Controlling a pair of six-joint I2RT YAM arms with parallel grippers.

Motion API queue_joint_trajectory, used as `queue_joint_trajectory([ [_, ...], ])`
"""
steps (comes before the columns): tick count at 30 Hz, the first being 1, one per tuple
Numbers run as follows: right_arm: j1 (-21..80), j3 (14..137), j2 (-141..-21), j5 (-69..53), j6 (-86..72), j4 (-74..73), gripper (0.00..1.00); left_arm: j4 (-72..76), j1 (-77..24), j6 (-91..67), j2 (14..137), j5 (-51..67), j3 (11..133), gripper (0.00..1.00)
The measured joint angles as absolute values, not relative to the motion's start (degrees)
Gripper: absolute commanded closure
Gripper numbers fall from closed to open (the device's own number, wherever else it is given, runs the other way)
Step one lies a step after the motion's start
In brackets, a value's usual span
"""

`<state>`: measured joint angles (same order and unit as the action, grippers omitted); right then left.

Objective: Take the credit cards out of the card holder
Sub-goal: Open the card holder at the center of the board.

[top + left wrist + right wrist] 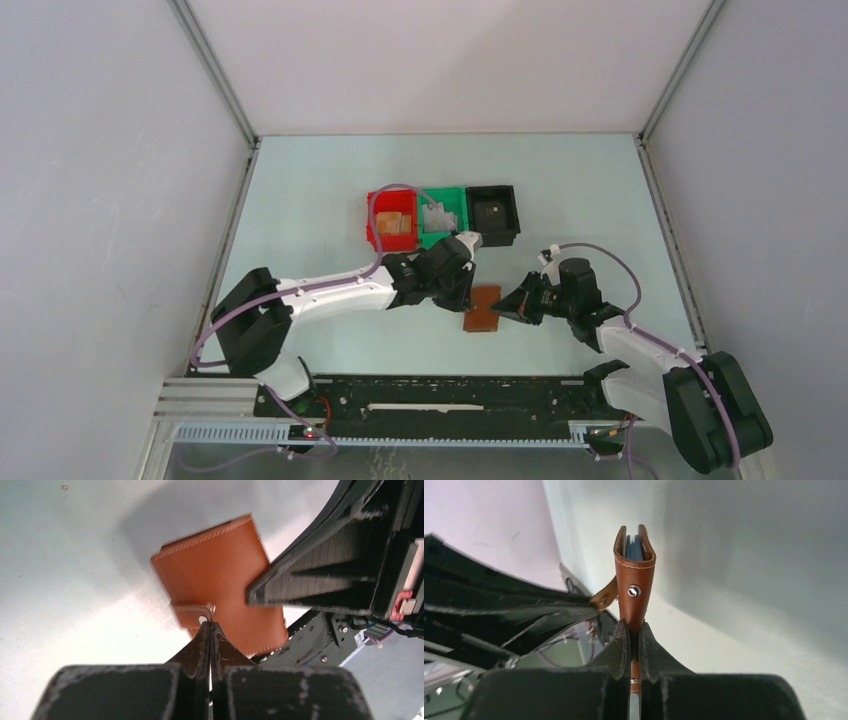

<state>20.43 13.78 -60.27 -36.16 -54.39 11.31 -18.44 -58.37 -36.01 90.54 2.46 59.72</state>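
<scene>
One brown leather card holder [483, 309] is being held between two pincers over the bench [320, 200], on the near side of three bins: one red bin [372, 222], one green bin [445, 192] and one black bin [493, 190]. The left pincer [210, 625] is being clenched on the holder's side tab [192, 611]. The right pincer [635, 627] is being clenched on one edge of the holder. Blue-grey layers are being shown between its panels, so the credit cards cannot be counted.

One card holder [483, 308] is shown, with one red bin [371, 216], one green bin [446, 192], one black bin [492, 189] and two robot arms [330, 292].
</scene>
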Motion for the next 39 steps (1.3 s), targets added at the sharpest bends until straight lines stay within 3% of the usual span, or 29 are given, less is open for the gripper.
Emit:
queue_joint_trajectory([
  [7,15.33,13.85,-63.24,-39.09,-48.77,8.82,0.98,-20.60,-57.41,-35.53,88.82,0.62,59.59,1.00],
  [10,14.98,14.11,-64.62,-38.52,-46.72,7.18,0.55,-20.71,-56.82,-35.55,87.35,0.62,59.07,1.00],
  [15,14.00,15.77,-64.07,-32.75,-42.68,-1.85,0.24,-20.27,-56.69,-35.57,86.48,0.73,58.54,1.00],
  [17,13.91,17.12,-62.13,-29.91,-41.78,-5.91,0.20,-19.42,-56.64,-35.57,86.00,1.26,57.47,1.00],
  [19,13.91,19.14,-59.57,-26.83,-40.51,-10.04,0.21,-18.96,-56.62,-35.57,85.49,1.78,56.55,1.00],
  [20,13.89,20.27,-58.28,-25.12,-39.92,-12.03,0.27,-18.85,-56.60,-35.57,85.38,1.89,56.34,1.00],
  [21,13.89,21.19,-57.08,-23.68,-39.53,-13.54,0.50,-18.39,-56.60,-35.57,85.41,2.46,56.29,1.00],
  [25,15.97,22.31,-52.56,-18.94,-40.01,-17.43,0.77,-18.09,-56.60,-35.70,86.35,3.25,56.42,0.81],
  [30,23.00,22.37,-54.85,-16.49,-42.33,-16.99,0.88,-18.24,-56.60,-36.99,88.77,3.38,56.42,0.68],
  [39,30.50,24.99,-65.25,-14.81,-44.27,-13.37,0.90,-20.75,-55.79,-37.30,88.60,2.61,56.42,0.65],
])
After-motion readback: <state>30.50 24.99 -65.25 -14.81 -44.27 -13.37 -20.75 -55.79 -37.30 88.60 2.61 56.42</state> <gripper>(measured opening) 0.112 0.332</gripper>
